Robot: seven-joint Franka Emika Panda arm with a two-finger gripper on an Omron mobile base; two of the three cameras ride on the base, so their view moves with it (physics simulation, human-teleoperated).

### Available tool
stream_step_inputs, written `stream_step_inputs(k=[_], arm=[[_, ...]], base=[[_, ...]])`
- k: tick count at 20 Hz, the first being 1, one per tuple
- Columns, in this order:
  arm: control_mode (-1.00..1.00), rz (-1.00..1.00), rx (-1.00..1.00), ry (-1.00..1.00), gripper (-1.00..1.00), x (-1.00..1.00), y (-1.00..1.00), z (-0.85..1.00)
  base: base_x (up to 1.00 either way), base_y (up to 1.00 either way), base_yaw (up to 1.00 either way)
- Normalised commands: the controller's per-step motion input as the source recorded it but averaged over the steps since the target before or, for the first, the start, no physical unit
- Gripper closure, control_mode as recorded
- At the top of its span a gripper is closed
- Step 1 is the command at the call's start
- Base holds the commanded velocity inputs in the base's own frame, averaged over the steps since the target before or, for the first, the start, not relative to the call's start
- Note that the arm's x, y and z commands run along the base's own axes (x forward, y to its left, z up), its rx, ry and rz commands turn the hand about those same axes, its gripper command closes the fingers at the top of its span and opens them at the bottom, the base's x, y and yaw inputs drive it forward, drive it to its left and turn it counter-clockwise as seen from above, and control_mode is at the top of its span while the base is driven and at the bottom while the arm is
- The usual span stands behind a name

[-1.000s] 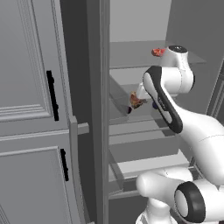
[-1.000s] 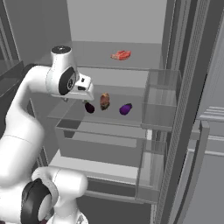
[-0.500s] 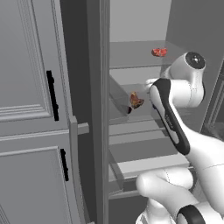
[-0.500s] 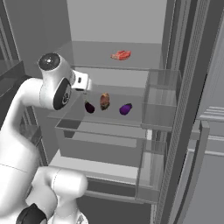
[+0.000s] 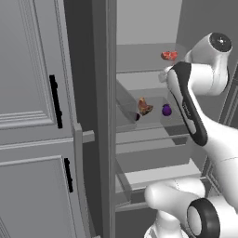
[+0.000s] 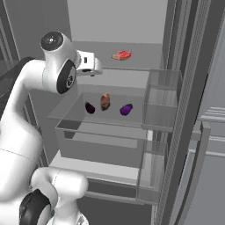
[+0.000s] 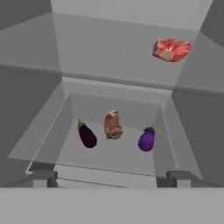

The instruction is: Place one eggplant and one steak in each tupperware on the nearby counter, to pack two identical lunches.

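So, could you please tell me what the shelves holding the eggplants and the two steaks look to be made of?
The shelves look like clear, smooth plastic or glass: the fridge shows through them. The eggplants have glossy purple skin with highlights. The steaks look like matte raw meat, red-brown with paler streaks.

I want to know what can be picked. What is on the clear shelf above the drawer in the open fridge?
On the clear shelf above the drawer lie two purple eggplants with a reddish-brown steak between them. Nothing covers them.

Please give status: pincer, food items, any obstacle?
Pincer open, empty, facing open fridge. Two eggplants flank one steak on clear shelf above drawer; second steak on shelf above. Nothing blocking.
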Motion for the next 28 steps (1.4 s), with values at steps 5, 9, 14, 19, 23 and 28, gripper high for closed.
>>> stream_step_inputs(k=[5, 9, 14, 19, 23, 28], arm=[[-1.00, 0.09, -0.09, 0.03, -1.00, 0.28, -0.61, 0.35], [-1.00, 0.06, -0.12, 0.00, -1.00, 0.49, -0.43, 0.06], [-1.00, 0.00, -0.03, 0.01, -1.00, 0.46, -0.24, 0.00], [-1.00, 0.00, 0.00, 0.00, -1.00, 0.46, -0.01, -0.01], [-1.00, 0.00, 0.00, 0.04, -1.00, 0.58, 0.00, -0.08], [-1.00, 0.03, 0.00, 0.05, -1.00, 0.58, -0.02, -0.11]], base=[[0.00, 0.00, 0.00], [0.00, 0.00, 0.00], [0.00, 0.00, 0.00], [0.00, 0.00, 0.00], [0.00, 0.00, 0.00], [0.00, 0.00, 0.00]])
